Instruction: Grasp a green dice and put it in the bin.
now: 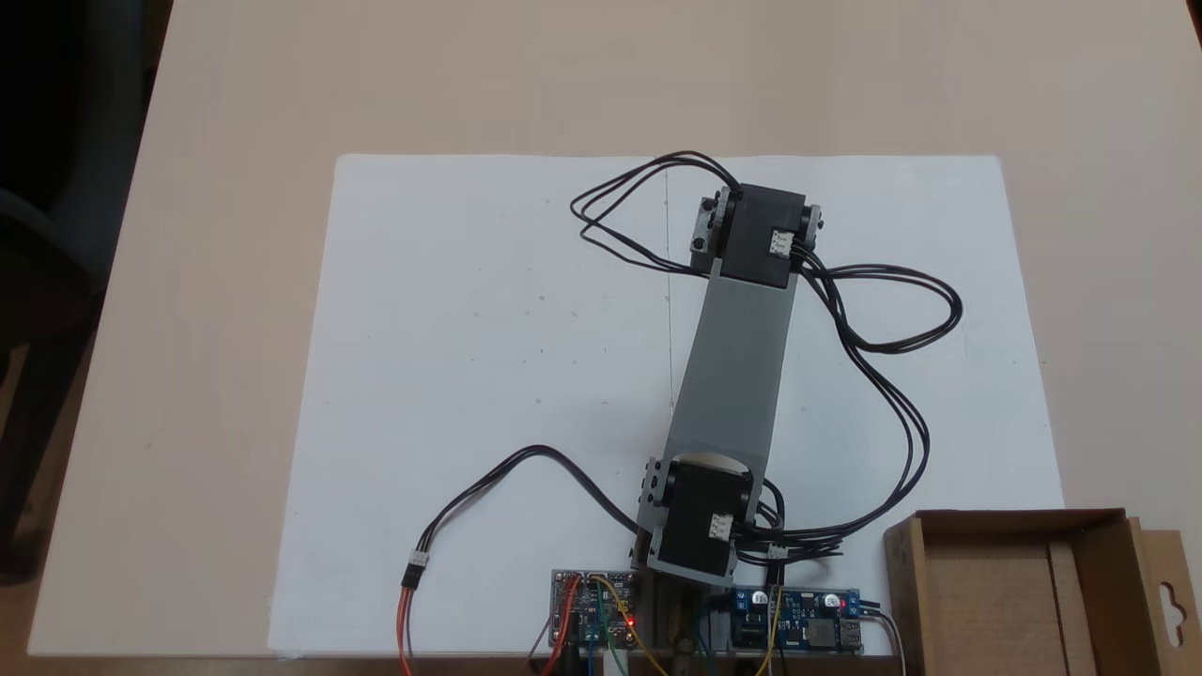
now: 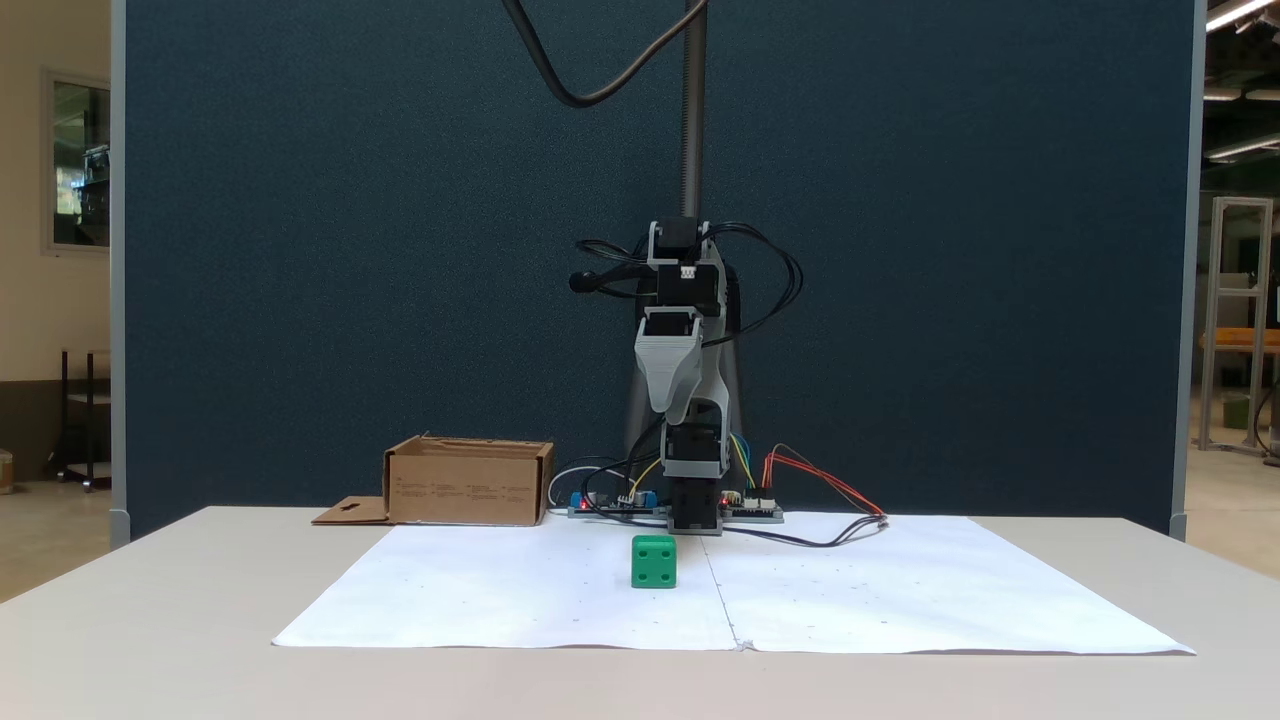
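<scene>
One green dice [image 2: 654, 561] sits on the white paper [image 2: 500, 590], well below and in front of the raised fingers [image 2: 668, 405]. Their opening can't be told. An off-centre descent could knock it away; the bin [image 2: 468, 483] waits off to the side.

dice [image 2: 654, 561] on paper sheet [image 2: 500, 590], before arm base [image 2: 694, 505] | bin [image 2: 468, 482] left of base
</scene>
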Motion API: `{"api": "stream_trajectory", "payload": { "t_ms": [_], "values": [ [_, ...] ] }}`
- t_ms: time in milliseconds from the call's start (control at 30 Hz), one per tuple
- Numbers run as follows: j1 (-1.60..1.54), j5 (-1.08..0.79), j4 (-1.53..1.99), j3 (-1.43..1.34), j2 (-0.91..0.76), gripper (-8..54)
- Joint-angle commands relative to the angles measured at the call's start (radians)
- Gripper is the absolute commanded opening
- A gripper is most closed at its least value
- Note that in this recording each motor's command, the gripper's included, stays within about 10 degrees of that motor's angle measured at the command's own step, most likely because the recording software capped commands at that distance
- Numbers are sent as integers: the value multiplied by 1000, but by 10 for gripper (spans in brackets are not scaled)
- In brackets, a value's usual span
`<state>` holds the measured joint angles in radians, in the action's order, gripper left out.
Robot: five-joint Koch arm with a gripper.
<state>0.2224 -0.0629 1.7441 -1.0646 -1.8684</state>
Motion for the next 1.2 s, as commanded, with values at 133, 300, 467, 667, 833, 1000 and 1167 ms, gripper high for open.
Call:
{"api": "stream_trajectory", "payload": {
  "t_ms": [133,300,467,667,833,1000,1167],
  "values": [
    [94,-212,106,74,44,441],
    [123,-296,94,101,80,444],
    [135,-311,71,164,127,441],
    [163,-311,35,175,210,442],
    [186,-314,25,175,241,441],
    [183,-311,5,175,244,439],
    [161,-293,-20,173,267,440]
  ]
}}
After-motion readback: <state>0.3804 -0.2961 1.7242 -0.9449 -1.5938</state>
